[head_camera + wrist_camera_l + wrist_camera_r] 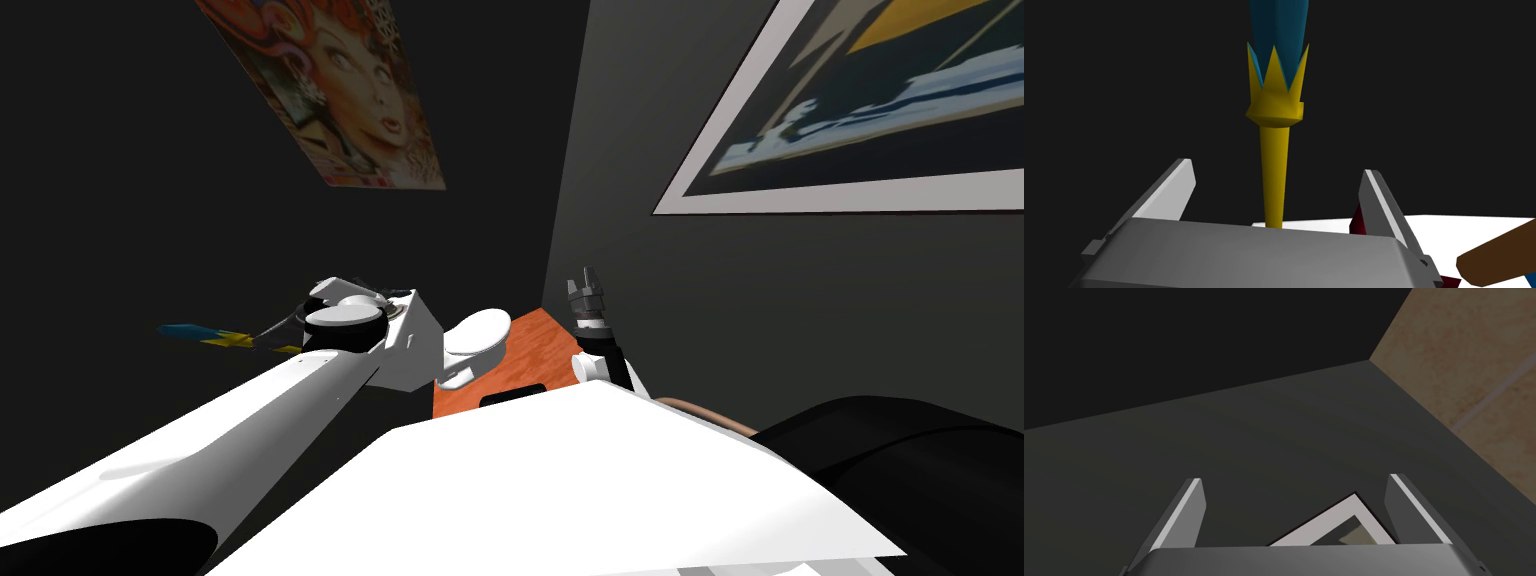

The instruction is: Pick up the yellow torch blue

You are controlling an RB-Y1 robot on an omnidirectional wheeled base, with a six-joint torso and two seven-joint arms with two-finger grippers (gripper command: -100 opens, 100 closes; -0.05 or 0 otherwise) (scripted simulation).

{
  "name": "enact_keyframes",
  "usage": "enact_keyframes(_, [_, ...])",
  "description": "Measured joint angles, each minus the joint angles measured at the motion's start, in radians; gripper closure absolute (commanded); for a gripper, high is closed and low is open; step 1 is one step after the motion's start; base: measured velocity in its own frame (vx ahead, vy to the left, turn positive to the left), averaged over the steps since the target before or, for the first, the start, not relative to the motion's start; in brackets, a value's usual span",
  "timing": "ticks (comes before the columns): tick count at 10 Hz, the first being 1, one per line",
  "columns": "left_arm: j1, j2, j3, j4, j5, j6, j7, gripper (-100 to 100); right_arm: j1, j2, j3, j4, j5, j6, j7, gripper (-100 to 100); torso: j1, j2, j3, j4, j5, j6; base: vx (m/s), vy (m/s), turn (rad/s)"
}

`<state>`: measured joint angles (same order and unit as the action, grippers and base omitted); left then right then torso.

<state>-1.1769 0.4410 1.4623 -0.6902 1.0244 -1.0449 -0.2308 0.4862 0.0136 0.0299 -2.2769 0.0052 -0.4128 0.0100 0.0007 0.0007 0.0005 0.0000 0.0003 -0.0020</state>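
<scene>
A: L gripper (pixel 1279 169), state?
B: Fingers spread wide. Not pinching anything.
A: Where's the torch (pixel 1274 150)?
B: Centred btwn the two fingers, lying along the gripper's axis. Yellow tapering handle, thin end toward the hand, its tip hidden behind the dark gripper body. Handle clear of both fingers, a gap on each side. Farther out there's a yellow spiked cup, then a blue flame pointing away from the hand.
A: Head view agree?
B: Yes. L arm reaches out to my left and the torch pokes out past the wrist, blue end outermost, against a dark wall. Can't tell what it rests on.
A: Anything near it?
B: Dark red thing (pixel 1358 225) just beside one finger, mostly hidden. White surface (pixel 1464 225) behind that. Brown bar-like thing (pixel 1496 260) near the corner of the gripper body. Can't ID any of them.
A: R side?
B: R gripper (pixel 1295 479) also has its fingers spread, w/ nothing btwn them. In the head view it's raised, fingers up, over the far end of an orange surface (pixel 510 360) w/ wood grain, close to the wall corner.
A: Walls?
B: Poster (pixel 345 90) w/ a woman's face on the wall beyond the L arm. Framed picture (pixel 850 110) on the wall to my right.
</scene>
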Motion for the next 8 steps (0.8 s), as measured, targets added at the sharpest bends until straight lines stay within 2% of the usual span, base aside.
enact_keyframes(1, [0.000, 0.000, 0.000, 0.000, 0.000, 0.000, 0.000, -100, 0.000, 0.000, 0.000, 0.000, 0.000, 0.000, 0.000, 0, 0.000, 0.000, 0.000, 0.000, 0.000, 0.000, 0.000, 0.000, 0.000])
enact_keyframes(2, [0.000, 0.000, 0.000, 0.000, 0.000, 0.000, 0.000, 100, 0.000, 0.000, 0.000, 0.000, 0.000, 0.000, 0.000, 0, 0.000, 0.001, 0.000, 0.000, 0.000, 0.000, 0.000, 0.000, 0.000])
enact_keyframes(6, [0.000, 0.000, 0.000, 0.000, 0.000, 0.000, 0.000, 100, 0.000, 0.000, 0.000, 0.000, 0.000, 0.000, 0.000, 0, 0.000, 0.001, 0.000, 0.000, 0.000, 0.000, 0.000, 0.000, 0.000])
enact_keyframes(8, [0.000, 0.000, 0.000, 0.000, 0.000, 0.000, 0.000, -100, 0.000, 0.000, 0.000, 0.000, 0.000, 0.000, 0.000, 0, 0.000, 0.001, 0.000, 0.000, 0.000, 0.000, -0.006, 0.002, 0.002])
